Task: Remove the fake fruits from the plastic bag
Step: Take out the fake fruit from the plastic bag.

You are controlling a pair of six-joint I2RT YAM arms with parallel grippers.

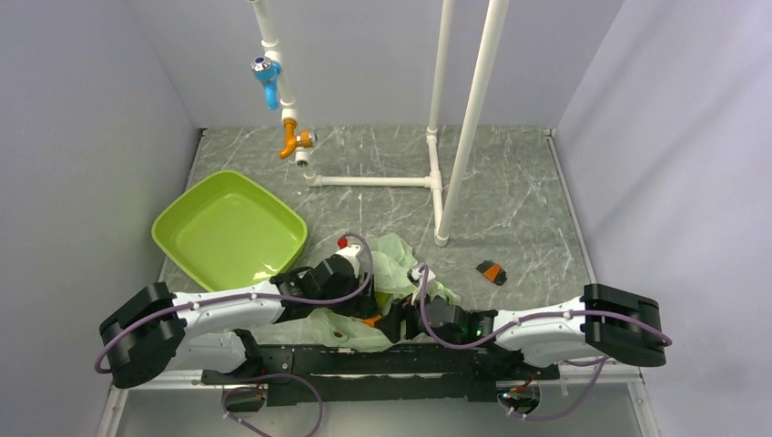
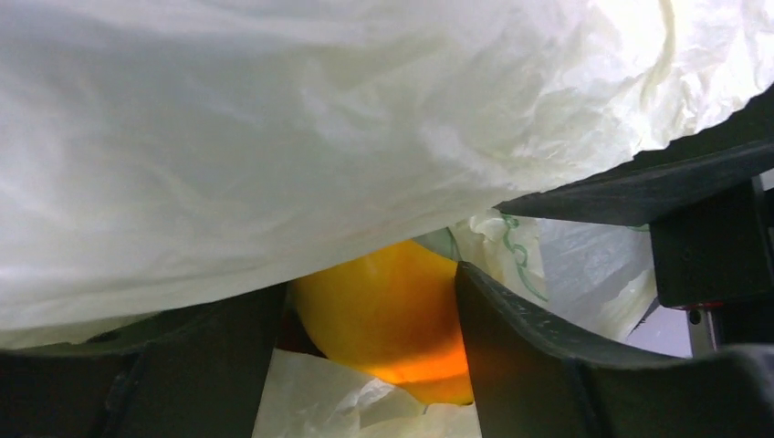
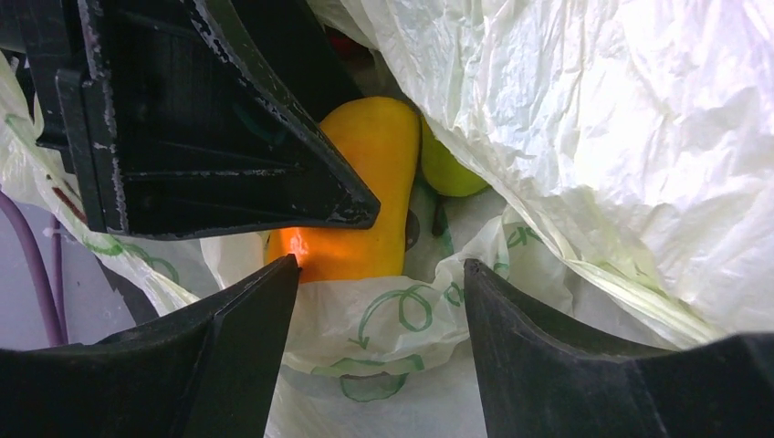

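Both arms fold inward, low over the plastic bag (image 1: 393,251), wrists nearly meeting. The left hand (image 2: 365,319) is tucked under the bag's folds, fingers pinching the orange fruit (image 2: 388,315). The right hand (image 3: 379,283) faces it at the bag's mouth, fingers spread wide.

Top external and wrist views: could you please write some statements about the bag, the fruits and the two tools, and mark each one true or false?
1. The left tool is closed on an orange fruit. True.
2. The green tray holds the fruits. False: no fruit shows in it. The orange fruit and a green fruit lie in the plastic bag.
3. The right tool is open, with bag film between its fingers. True.
4. The small orange-black block is inside the bag. False: it lies on the table, to the right of the bag and apart from it.
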